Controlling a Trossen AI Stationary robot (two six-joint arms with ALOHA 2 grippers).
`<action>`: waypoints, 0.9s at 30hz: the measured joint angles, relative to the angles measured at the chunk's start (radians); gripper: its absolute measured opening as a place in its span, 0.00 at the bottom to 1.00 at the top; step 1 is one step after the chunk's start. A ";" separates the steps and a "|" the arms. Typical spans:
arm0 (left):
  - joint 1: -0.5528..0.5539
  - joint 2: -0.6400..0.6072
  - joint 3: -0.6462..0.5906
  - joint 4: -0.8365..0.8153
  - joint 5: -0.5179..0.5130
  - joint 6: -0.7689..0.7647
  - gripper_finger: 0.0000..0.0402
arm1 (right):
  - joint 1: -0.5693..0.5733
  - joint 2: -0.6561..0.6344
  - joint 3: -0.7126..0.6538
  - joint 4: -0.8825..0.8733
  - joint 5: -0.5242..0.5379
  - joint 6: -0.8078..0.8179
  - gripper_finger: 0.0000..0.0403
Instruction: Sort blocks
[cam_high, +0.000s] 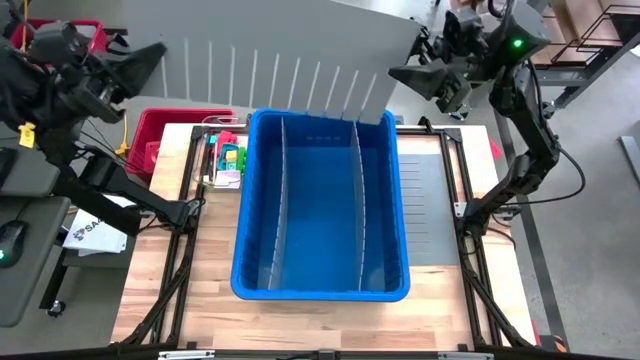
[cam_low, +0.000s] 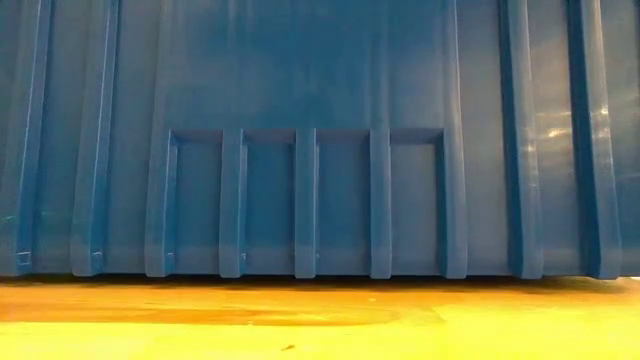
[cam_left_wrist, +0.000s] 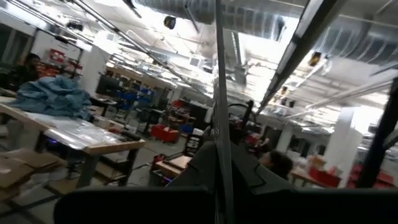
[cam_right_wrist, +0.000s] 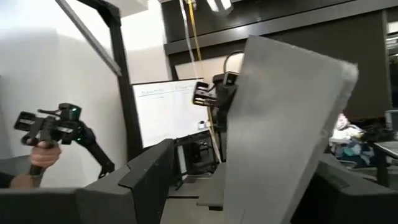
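Above the blue bin (cam_high: 320, 205)'s far rim, right tool (cam_high: 432, 75) closing on a slotted grey divider panel (cam_high: 290, 70); left tool (cam_high: 135, 65) shut on its left edge, raised beyond the bin's left side. Holding panel high above the bin, keeping clear of blocks (cam_high: 228, 155) beside the bin's far-left corner.

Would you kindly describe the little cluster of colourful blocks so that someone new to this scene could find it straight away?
Start at the big blue bin in the middle of the wooden table. Look just outside its far left corner, where the blocks sit in a small bunch between the bin's wall and a red basket. They are the only tiny, mixed pink, green and yellow pieces there; everything nearby is large and single-coloured.
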 joint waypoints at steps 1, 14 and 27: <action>0.000 0.002 0.000 0.007 -0.013 0.008 0.00 | 0.001 0.000 0.000 0.001 0.000 -0.004 0.61; 0.000 0.005 0.001 0.016 -0.007 -0.005 0.00 | 0.012 -0.023 0.000 -0.089 -0.003 -0.104 0.02; 0.000 0.007 0.001 -0.267 0.131 -0.252 0.08 | 0.014 -0.115 0.000 -0.399 -0.033 -0.070 0.00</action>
